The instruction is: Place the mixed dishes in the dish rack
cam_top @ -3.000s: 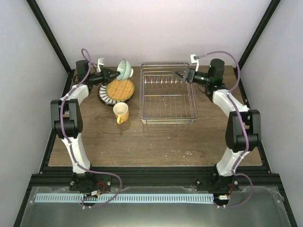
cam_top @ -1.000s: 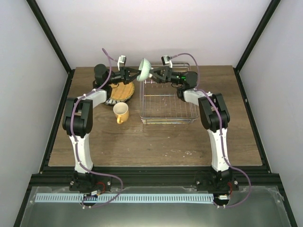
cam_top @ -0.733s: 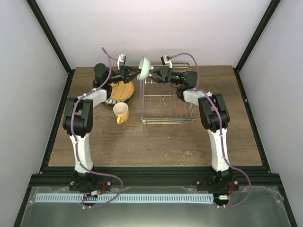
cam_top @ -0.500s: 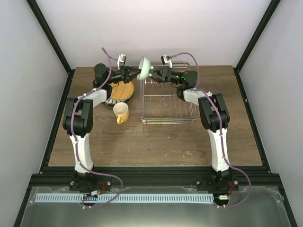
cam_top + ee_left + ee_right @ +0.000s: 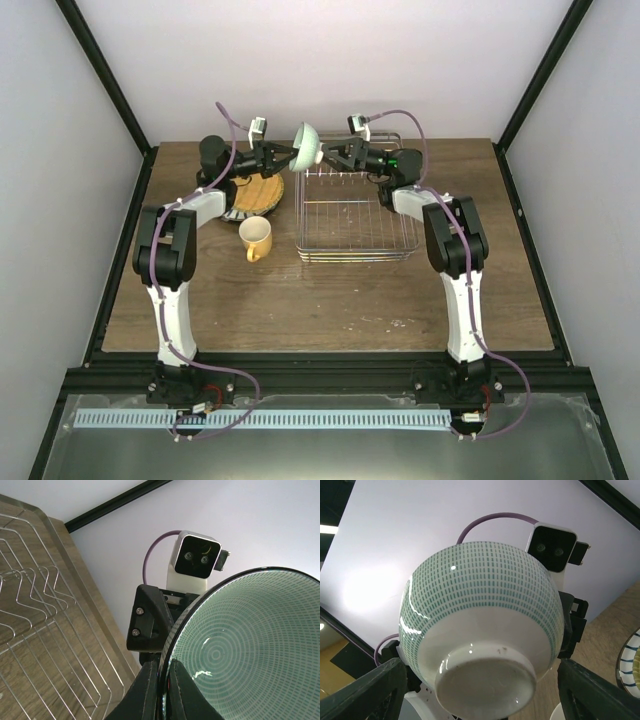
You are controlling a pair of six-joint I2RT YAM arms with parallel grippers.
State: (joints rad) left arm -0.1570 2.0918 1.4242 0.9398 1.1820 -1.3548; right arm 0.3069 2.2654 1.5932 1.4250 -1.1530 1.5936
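The pale green bowl (image 5: 305, 146) hangs on its side in the air above the dish rack's (image 5: 355, 215) far left corner. My left gripper (image 5: 291, 153) is shut on the bowl's rim; in the left wrist view its fingers (image 5: 150, 690) pinch the rim with the bowl's inside (image 5: 250, 645) facing the camera. My right gripper (image 5: 329, 153) is open just right of the bowl; in the right wrist view its gripper (image 5: 477, 670) faces the bowl's foot (image 5: 485, 680), fingers spread wide on either side. The yellow mug (image 5: 255, 237) and the plate stack (image 5: 255, 190) sit left of the rack.
The yellow-orange plate tops the striped plate in the stack; the dark-rimmed plate does not show clearly. The striped plate's edge (image 5: 630, 665) shows in the right wrist view. The rack's wires (image 5: 30, 610) lie below in the left wrist view. The back wall is close behind both grippers.
Over three seconds the left arm carried the bowl from over the plates towards the rack and the right arm swung in to meet it. In the last half second the right gripper drew back slightly right.
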